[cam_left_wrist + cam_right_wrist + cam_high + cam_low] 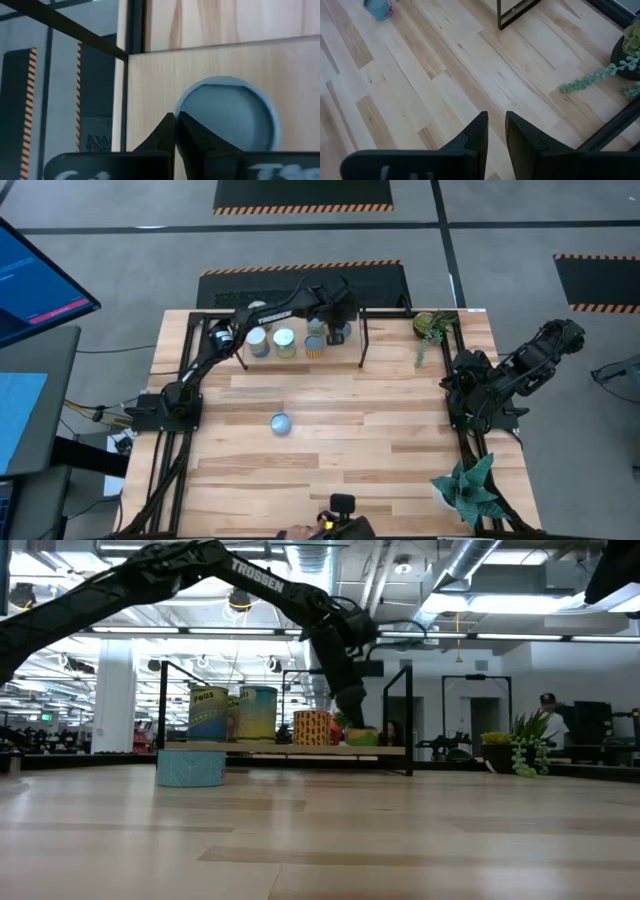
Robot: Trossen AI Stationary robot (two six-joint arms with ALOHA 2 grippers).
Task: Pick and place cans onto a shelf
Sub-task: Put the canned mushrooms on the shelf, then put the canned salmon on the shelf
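The shelf [350, 352] stands at the table's far middle. Three cans [285, 341] stand upright in a row on its board [260, 748]. My left gripper [336, 328] reaches over the shelf's right part and is shut [174, 120] just above a fourth, low can with a pale blue-grey top [225, 112]. One more blue can [280, 423] stands alone on the table's middle and also shows in the low view [190, 767]. My right gripper [496, 122] waits at the table's right edge, slightly open and empty. My left gripper points down from above at the near rim of the blue-grey can top [192, 107], its fingers shut. I cannot tell whether it touches the can. The can stands upright on the shelf board.
A potted plant [432, 325] stands at the far right corner, next to the shelf, and another plant [468, 485] at the near right corner. Black shelf rods [65, 22] rise around my left gripper. Bare wood lies between the lone can and my right arm.
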